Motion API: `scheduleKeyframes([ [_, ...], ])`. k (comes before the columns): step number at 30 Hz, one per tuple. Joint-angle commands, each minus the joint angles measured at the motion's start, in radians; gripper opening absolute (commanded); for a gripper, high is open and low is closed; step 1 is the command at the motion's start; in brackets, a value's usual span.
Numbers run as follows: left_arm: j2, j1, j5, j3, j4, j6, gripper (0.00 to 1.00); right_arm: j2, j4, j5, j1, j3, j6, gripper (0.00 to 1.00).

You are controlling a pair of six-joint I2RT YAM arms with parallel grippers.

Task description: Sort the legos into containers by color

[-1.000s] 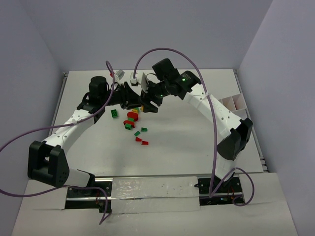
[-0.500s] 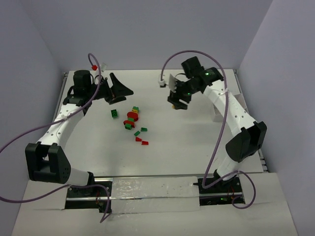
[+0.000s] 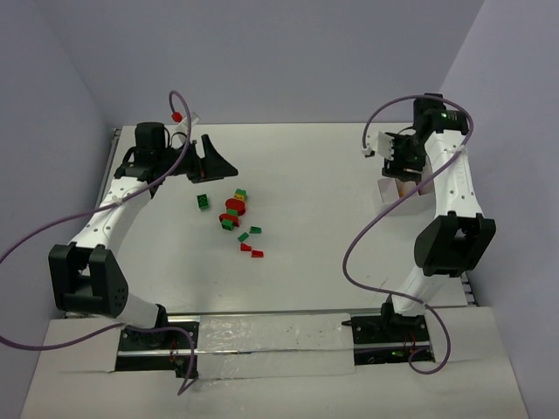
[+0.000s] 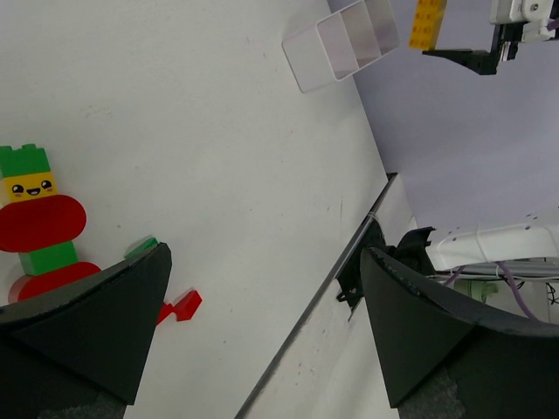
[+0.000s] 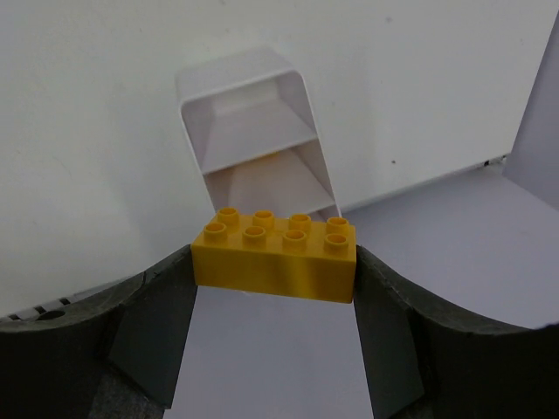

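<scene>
In one second the scene has opened out. Both arms were crowded over the legos (image 3: 236,211) at mid-bench (image 3: 323,227); now the right arm has swung to the bench's right edge, carrying the yellow brick (image 5: 274,266). The right fingers (image 5: 148,336) grip it by its ends, studs facing the wrist camera, above the near end of the white tray (image 5: 194,96). We cannot tell which compartment lies directly beneath, and the two we can see look empty. The left fingers (image 4: 83,327) have drawn back to the rear left, spread wide and holding nothing. The red and green pieces, including the stacked figure (image 4: 37,223), lie untouched. We judge the yellow brick ready for release, with most of the sorting ahead.
</scene>
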Motion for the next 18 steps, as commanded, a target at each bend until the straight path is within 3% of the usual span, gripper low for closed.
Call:
scheduleKeyframes([
  [1,0.002,-0.001,0.031,0.038,-0.003,0.03,0.99,0.019,-0.108,0.028,-0.053,0.026,-0.218,0.39],
  [18,0.054,-0.001,0.034,0.067,-0.017,0.023,0.99,0.084,0.007,0.046,-0.107,-0.074,-0.352,0.39],
])
